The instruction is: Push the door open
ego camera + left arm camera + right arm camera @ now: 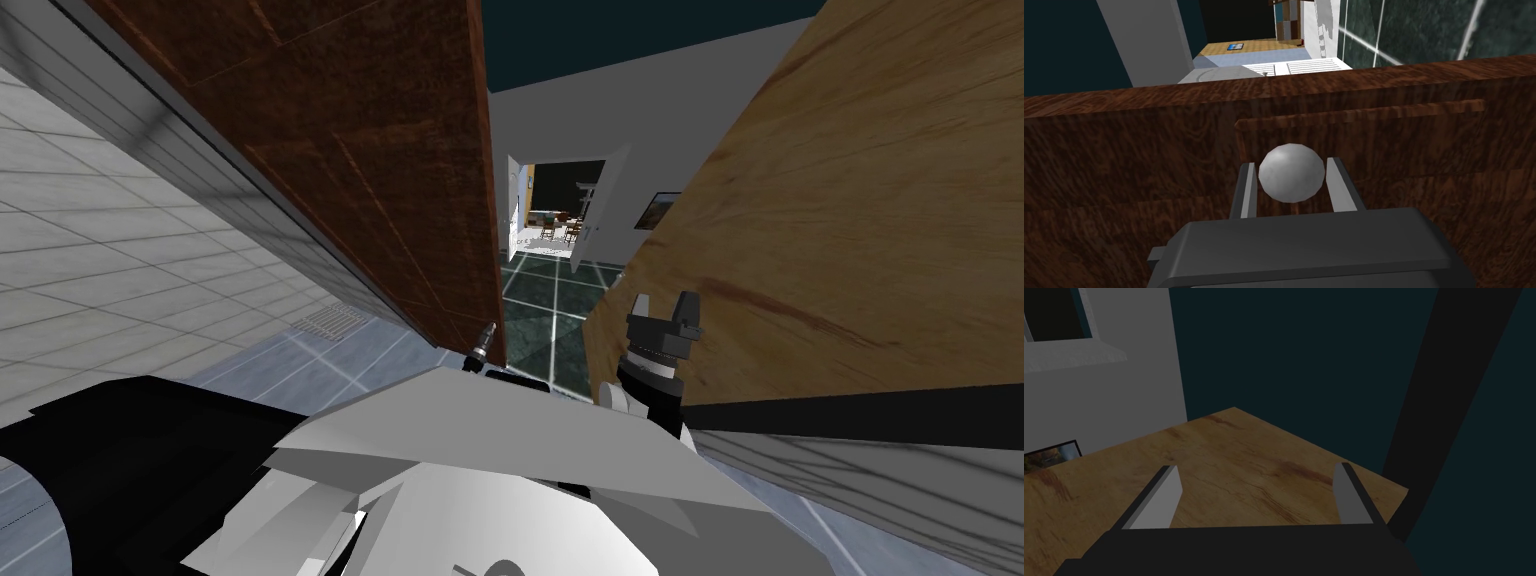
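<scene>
1. The left end effector (1291,169) grips the round grey knob (1292,172) on the dark brown door (350,150), at 11 o'clock.
2. The door stands ajar, with a gap at 12 o'clock; more swing seems left.
3. The right end effector (1256,470) is spread wide, empty.

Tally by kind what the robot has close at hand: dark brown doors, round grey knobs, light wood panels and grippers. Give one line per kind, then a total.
dark brown door: 1
round grey knob: 1, clamped between the fingers of the left gripper
light wood panel: 1
grippers: 2, the left gripper and the right gripper, which is open
Total: 5
</scene>
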Controlling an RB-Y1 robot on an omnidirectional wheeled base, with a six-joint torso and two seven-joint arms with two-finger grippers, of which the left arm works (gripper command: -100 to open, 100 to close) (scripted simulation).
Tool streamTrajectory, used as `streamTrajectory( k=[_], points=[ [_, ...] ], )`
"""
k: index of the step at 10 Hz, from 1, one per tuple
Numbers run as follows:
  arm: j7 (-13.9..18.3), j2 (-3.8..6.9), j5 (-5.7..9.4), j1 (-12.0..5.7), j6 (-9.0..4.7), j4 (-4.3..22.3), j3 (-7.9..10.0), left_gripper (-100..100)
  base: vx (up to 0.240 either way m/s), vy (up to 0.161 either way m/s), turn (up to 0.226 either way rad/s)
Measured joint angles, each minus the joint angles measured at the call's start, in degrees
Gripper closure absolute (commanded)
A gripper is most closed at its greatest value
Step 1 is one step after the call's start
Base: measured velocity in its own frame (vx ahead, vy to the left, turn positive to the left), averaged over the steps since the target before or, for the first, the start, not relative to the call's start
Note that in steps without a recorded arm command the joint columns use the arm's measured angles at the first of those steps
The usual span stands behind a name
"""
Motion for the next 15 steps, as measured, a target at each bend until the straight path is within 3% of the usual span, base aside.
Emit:
streamTrajectory(
  k=[1,6,8,9,15],
  points=[
    [-0.1,0.15,0.11,0.37,0.57,-1.0,0.27,100,0.206,-0.078,0.058],
    [-1.2,0.52,1.49,-1.88,-0.29,1.2,3.57,100,0.176,-0.073,0.061],
    [-1.6,0.81,2.14,-0.77,0.53,-0.3,5.25,100,0.190,-0.051,0.117],
    [-2.0,0.82,2.54,-1.42,0.24,0.7,6.21,-100,-0.035,-0.099,0.056],
    [-1.7,0.38,2.87,-0.05,0.37,-0.9,5.69,-100,-0.195,-0.053,0.029]
  ],
)
